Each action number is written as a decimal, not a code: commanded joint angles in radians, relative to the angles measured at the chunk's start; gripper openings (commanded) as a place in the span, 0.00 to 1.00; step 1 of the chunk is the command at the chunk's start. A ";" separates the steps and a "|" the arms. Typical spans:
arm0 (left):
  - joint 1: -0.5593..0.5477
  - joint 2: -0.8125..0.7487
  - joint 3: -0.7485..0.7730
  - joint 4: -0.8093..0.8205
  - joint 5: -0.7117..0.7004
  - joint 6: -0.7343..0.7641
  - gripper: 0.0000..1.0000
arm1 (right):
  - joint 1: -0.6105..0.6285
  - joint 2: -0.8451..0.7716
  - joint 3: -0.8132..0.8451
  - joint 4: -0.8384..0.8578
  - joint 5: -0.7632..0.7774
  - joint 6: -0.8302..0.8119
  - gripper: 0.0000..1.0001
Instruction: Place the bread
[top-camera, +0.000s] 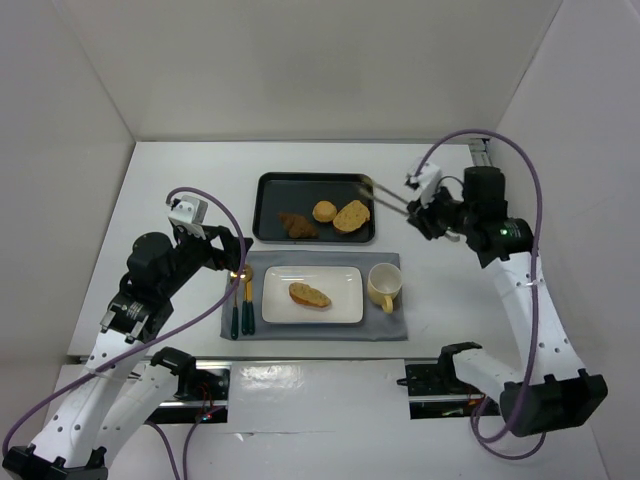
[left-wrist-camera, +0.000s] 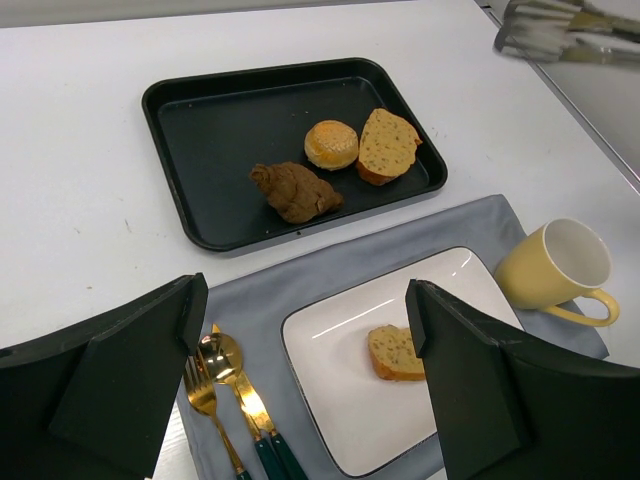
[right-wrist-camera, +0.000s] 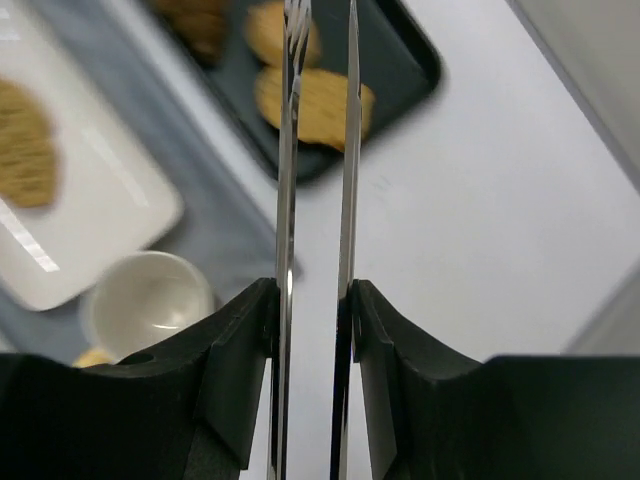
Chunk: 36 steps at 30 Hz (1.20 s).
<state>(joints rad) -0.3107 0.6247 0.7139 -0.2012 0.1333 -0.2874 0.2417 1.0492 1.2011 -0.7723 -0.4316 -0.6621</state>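
Your right gripper (right-wrist-camera: 312, 300) clamps the tongs (right-wrist-camera: 349, 150), blades nearly together and empty, over the tray (top-camera: 270, 215)'s right edge; bread (top-camera: 309, 295) on plate (top-camera: 345, 305).

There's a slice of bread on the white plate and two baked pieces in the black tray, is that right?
Not quite. The black tray holds three pieces, not two: a dark brown pastry, a round bun and a wide slice. The left wrist view shows them clearly. The slice of bread does lie on the white plate.
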 joint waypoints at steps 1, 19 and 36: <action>0.004 -0.013 0.006 0.056 0.005 0.016 1.00 | -0.227 0.002 -0.078 0.190 -0.045 0.056 0.45; 0.004 -0.013 0.006 0.056 0.014 0.016 1.00 | -0.607 0.362 -0.345 0.576 -0.052 0.222 0.45; 0.004 0.006 0.006 0.056 0.014 0.016 1.00 | -0.567 0.580 -0.307 0.453 -0.016 0.197 0.60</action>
<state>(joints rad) -0.3107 0.6270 0.7139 -0.2008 0.1349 -0.2874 -0.3313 1.6291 0.8532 -0.2947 -0.4408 -0.4541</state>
